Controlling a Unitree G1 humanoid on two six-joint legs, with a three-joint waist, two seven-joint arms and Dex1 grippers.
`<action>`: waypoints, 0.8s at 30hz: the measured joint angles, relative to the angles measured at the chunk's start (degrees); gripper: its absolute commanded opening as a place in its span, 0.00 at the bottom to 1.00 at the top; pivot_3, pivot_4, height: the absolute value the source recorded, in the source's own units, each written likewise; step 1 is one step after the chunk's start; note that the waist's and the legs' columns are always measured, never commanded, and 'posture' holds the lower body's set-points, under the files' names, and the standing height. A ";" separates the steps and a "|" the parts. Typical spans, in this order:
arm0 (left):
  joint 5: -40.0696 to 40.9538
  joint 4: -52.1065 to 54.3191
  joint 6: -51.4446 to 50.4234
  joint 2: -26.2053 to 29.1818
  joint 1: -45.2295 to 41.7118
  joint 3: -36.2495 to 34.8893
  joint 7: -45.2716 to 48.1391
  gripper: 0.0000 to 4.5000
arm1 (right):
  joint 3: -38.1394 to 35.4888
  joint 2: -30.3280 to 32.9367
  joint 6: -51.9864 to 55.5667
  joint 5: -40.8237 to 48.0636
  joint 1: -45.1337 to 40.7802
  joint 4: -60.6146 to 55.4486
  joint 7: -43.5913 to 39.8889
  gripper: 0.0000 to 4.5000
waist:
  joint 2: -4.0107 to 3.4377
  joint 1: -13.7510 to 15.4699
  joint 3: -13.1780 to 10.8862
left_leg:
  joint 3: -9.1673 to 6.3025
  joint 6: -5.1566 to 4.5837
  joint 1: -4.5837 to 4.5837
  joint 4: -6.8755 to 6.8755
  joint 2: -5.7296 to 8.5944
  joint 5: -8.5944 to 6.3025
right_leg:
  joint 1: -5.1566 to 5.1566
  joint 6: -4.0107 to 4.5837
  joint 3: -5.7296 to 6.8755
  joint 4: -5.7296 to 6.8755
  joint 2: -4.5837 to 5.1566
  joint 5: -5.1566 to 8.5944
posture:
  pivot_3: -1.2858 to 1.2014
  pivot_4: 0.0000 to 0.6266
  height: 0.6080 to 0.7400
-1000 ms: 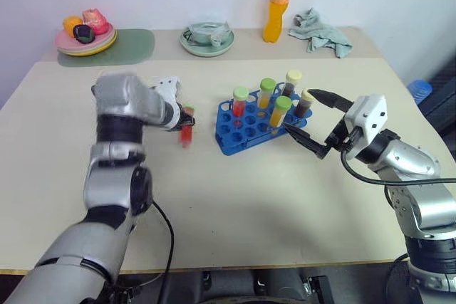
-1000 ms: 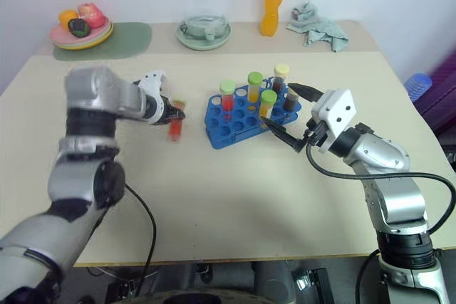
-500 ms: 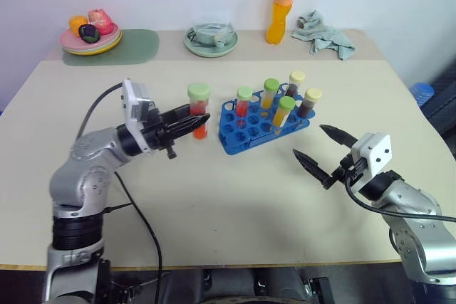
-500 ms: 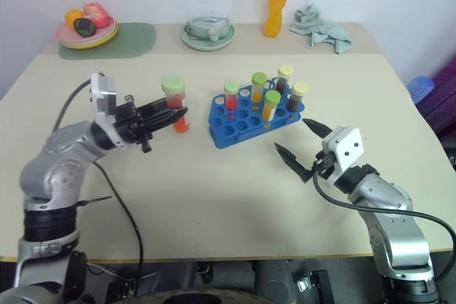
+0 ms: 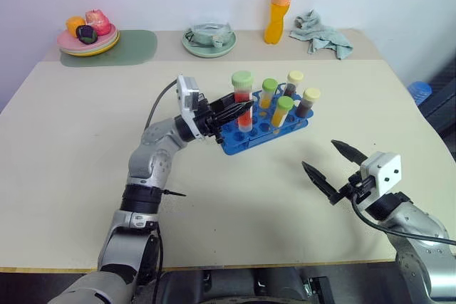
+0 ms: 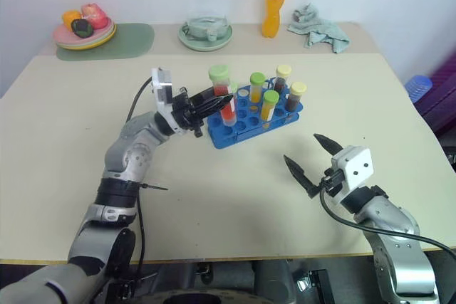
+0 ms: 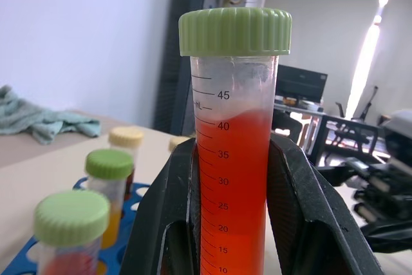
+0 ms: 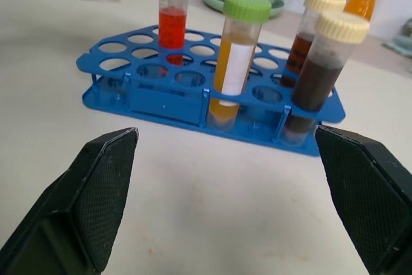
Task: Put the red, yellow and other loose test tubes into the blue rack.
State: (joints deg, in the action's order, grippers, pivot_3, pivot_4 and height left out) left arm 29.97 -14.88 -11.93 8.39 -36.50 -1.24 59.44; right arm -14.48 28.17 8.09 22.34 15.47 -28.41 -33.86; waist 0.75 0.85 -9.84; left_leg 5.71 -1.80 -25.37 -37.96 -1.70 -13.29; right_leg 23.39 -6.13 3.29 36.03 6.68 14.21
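One red test tube stands upright, green cap up, clamped in left fingers; right fingers spread apart.

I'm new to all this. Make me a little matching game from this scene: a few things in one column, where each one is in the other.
Things:
1. red-filled test tube with green cap
2. tall orange drink bottle
3. crumpled grey-green cloth
4. brown-filled tube with cream cap

Places:
A. lying at the table's far right corner
B. clamped in the left gripper above the blue rack
C. standing in the blue rack's right end
D. upright at the table's far edge, beside the cloth

Pairs: 1-B, 2-D, 3-A, 4-C
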 measured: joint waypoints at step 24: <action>-11.02 -22.73 13.29 -1.92 -8.89 2.45 1.55 0.17 | -1.62 -2.21 -1.13 -1.89 7.12 -5.65 5.36 1.00 | 0.01 -0.01 0.00 | -0.01 -0.05 -0.02 -0.02 0.01 -0.04 | 0.00 0.04 0.01 -0.02 0.03 0.02 | 0.52 0.24 1.00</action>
State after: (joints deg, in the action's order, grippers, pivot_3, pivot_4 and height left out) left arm 18.95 -37.61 1.36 6.47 -45.39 1.21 60.99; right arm -16.09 25.96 6.96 20.46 22.59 -34.06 -28.50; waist 0.76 0.84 -9.84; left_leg 5.70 -1.85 -25.39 -37.98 -1.70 -13.33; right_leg 23.39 -6.10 3.30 36.01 6.72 14.24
